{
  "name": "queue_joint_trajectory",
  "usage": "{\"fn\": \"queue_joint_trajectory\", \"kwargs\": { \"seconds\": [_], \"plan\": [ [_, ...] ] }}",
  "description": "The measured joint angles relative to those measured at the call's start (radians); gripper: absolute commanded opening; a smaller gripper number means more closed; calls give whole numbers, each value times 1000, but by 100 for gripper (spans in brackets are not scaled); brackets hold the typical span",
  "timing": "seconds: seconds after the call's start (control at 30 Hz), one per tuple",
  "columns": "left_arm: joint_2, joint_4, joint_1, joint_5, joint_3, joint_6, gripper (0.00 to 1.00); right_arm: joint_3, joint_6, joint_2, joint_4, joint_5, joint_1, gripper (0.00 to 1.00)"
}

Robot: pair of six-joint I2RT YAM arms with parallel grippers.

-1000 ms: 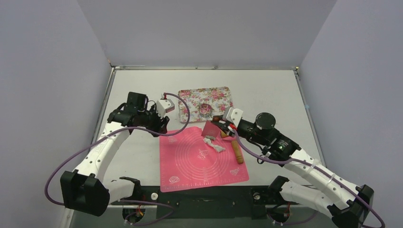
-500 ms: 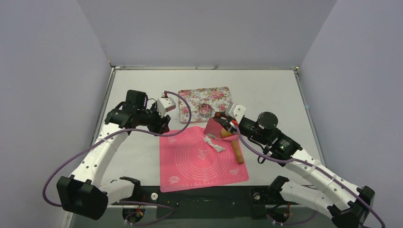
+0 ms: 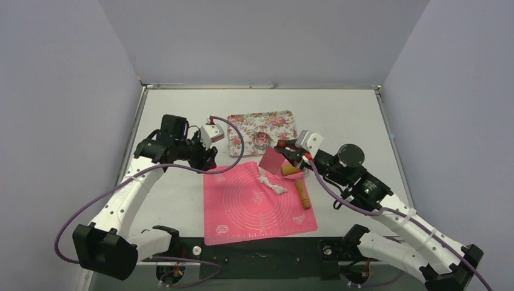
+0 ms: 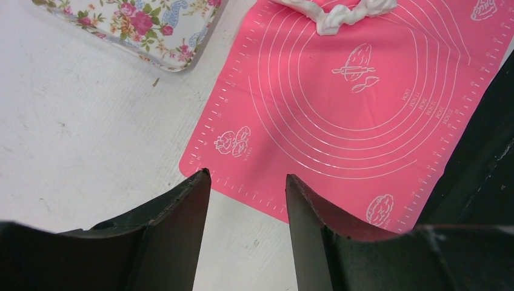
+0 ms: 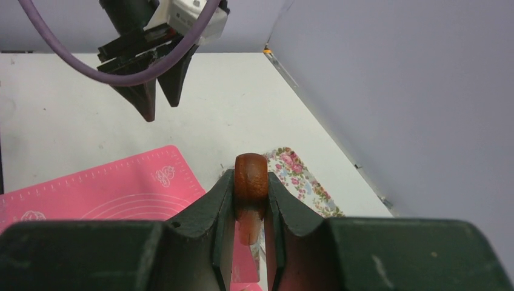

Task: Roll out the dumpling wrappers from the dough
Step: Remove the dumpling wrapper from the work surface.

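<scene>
The dough [image 3: 273,183] is a ragged white strip of scraps on the far half of the pink mat [image 3: 254,209]; it also shows at the top of the left wrist view [image 4: 342,11]. No neat round wrapper shows. My right gripper [image 3: 285,149] [image 5: 251,176] is shut on the brown wooden handle [image 5: 251,173] of a pink scraper [image 3: 271,161] and holds it above the mat's far right corner, just past the dough. My left gripper [image 3: 206,159] [image 4: 245,177] is open and empty above the mat's far left corner.
A wooden rolling pin [image 3: 302,193] lies on the mat's right side. A floral tray [image 3: 242,124] with a metal ring cutter [image 3: 262,139] stands behind the mat. Grey walls enclose the white table [image 3: 339,115].
My right gripper has lifted the pink scraper and drawn it back and to the right, off the dough. My left arm shifted slightly and now holds still.
</scene>
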Motion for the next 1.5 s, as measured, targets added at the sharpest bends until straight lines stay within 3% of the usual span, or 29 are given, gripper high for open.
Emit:
{"fn": "queue_joint_trajectory", "kwargs": {
  "seconds": [0.2, 0.47, 0.8, 1.5],
  "plan": [
    [18, 42, -3, 17, -87, 10, 46, 6, -13, -11, 25, -24, -10, 0],
    [213, 64, -9, -108, -254, 29, 45, -5, -224, 73, -80, -302, -17, 0],
    [255, 151, -6, -212, -279, 28, 45, 110, -508, 156, -274, -493, -18, 0],
    [269, 175, 5, -226, -286, 33, 45, 206, -706, 290, -440, -695, -45, 0]
  ]
}}
